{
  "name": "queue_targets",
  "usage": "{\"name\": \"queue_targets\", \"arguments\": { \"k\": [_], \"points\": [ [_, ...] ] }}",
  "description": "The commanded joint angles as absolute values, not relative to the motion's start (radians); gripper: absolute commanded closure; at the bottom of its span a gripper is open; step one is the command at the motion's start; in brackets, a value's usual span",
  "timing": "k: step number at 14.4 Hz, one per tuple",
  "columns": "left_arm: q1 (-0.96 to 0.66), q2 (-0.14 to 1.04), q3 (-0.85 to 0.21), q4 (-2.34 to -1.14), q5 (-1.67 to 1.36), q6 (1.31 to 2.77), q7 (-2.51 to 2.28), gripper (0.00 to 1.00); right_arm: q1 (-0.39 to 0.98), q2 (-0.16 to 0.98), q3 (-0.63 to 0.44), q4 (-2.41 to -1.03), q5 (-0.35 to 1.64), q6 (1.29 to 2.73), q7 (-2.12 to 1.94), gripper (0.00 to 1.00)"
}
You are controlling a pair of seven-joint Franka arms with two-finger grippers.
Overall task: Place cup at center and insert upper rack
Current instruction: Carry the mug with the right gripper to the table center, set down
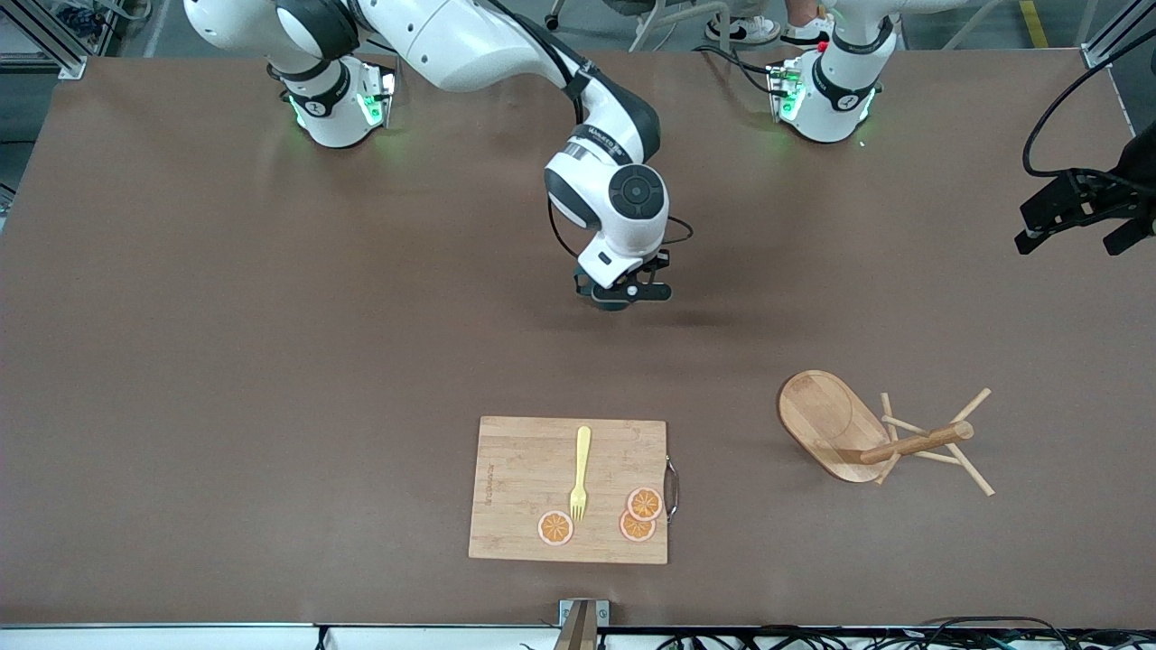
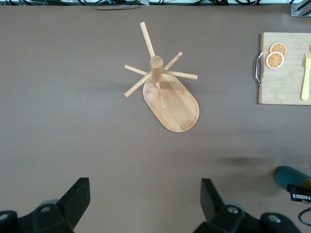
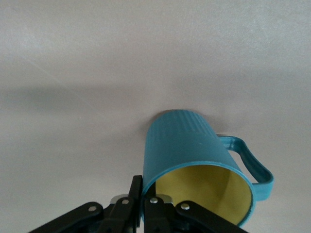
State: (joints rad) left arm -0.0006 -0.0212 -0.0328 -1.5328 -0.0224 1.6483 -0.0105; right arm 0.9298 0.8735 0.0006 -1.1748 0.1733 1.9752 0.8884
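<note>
Front view. Right gripper (image 1: 623, 291), frame centre: clamped on the rim of the cup (image 1: 614, 300), which is mostly hidden beneath it, at the table's (image 1: 226, 343) middle. Left gripper (image 1: 1079, 221), right edge of frame: fingers spread wide, empty. Upper rack (image 1: 853, 431), lower right: standing upright. Cutting board (image 1: 569, 487), lower centre: carries a yellow fork (image 1: 580, 474) and three orange slices (image 1: 637, 515).

Left wrist view. Spread fingers (image 2: 73, 199) along the bottom edge; rack at upper centre; cup at the lower right edge.

Right wrist view. Closed fingers (image 3: 155, 206) pinch the cup's wall at bottom centre; the teal cup's base appears to rest on the table.
</note>
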Motion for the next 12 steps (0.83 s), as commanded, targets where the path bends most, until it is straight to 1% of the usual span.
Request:
{"name": "queue_targets", "arguments": {
  "k": [1, 2, 3, 4, 5, 6, 9, 10, 12],
  "points": [
    [0.002, -0.020, -0.031, -1.525, -0.023, 1.641, 0.002, 0.00, 0.945, 0.910, -0.011, -1.088, 0.186, 1.921, 0.894, 1.00],
    [0.002, -0.020, -0.031, -1.525, -0.025, 1.640, 0.003, 0.00, 0.945, 0.914, -0.012, -1.088, 0.183, 1.927, 0.894, 1.00],
    [0.003, -0.020, -0.032, -1.525, -0.031, 1.640, 0.003, 0.00, 0.945, 0.922, -0.012, -1.088, 0.183, 1.928, 0.894, 0.96],
    [0.003, -0.018, -0.031, -1.525, -0.055, 1.640, 0.003, 0.00, 0.945, 0.922, -0.012, -1.088, 0.183, 1.928, 0.897, 0.59],
    [0.002, -0.015, -0.031, -1.525, -0.073, 1.640, -0.001, 0.00, 0.945, 0.922, -0.014, -1.088, 0.181, 1.925, 0.900, 0.09],
    [-0.003, -0.011, -0.032, -1.523, -0.075, 1.641, -0.003, 0.00, 0.945, 0.922, -0.014, -1.088, 0.181, 1.925, 0.905, 0.00],
    [-0.012, -0.002, -0.037, -1.525, -0.075, 1.641, -0.005, 0.00, 0.940, 0.914, -0.015, -1.088, 0.183, 1.921, 0.905, 0.00],
    [-0.014, -0.002, -0.038, -1.525, -0.075, 1.640, -0.005, 0.00, 0.936, 0.896, -0.014, -1.088, 0.186, 1.911, 0.905, 0.00],
    [-0.023, -0.005, -0.046, -1.532, -0.078, 1.637, -0.003, 0.00, 0.928, 0.858, -0.015, -1.082, 0.187, 1.814, 0.904, 0.00]
  ]
}}
